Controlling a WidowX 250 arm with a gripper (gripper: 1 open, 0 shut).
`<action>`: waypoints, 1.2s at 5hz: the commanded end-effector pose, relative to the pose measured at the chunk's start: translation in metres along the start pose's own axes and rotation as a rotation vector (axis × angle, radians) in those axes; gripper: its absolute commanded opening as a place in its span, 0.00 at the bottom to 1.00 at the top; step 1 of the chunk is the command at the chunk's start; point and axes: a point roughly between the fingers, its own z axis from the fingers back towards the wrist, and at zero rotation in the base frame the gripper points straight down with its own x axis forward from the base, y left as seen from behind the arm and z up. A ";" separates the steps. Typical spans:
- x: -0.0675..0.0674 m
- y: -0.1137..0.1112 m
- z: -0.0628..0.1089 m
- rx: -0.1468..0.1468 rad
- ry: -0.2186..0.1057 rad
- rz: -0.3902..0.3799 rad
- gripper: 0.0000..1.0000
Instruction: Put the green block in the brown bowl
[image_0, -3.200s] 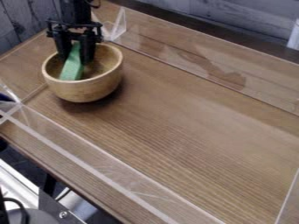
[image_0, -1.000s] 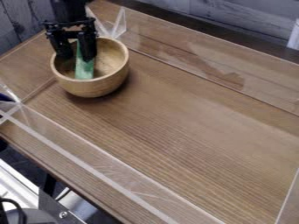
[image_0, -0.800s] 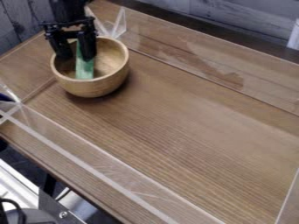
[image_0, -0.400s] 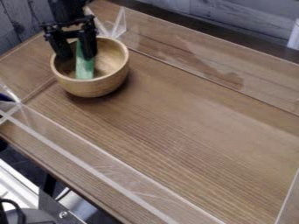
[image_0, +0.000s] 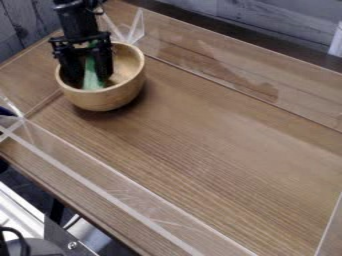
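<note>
Right now the black robot gripper (image_0: 86, 72) reaches down into the round light-brown wooden bowl (image_0: 123, 86) on the wooden table (image_0: 214, 150), its fingers spread apart either side of the small bright green block (image_0: 90, 76) standing inside the bowl

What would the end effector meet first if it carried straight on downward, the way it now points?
Most likely the green block, which stands between the open end effector's fingers inside the brown bowl. Below that lies the bowl's floor, though depth is hard to judge from this single view.
</note>
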 end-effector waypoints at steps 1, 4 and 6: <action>0.002 -0.003 0.026 0.078 -0.085 -0.023 1.00; 0.005 -0.010 0.009 0.107 -0.131 -0.042 1.00; 0.008 -0.004 0.018 0.116 -0.157 0.011 1.00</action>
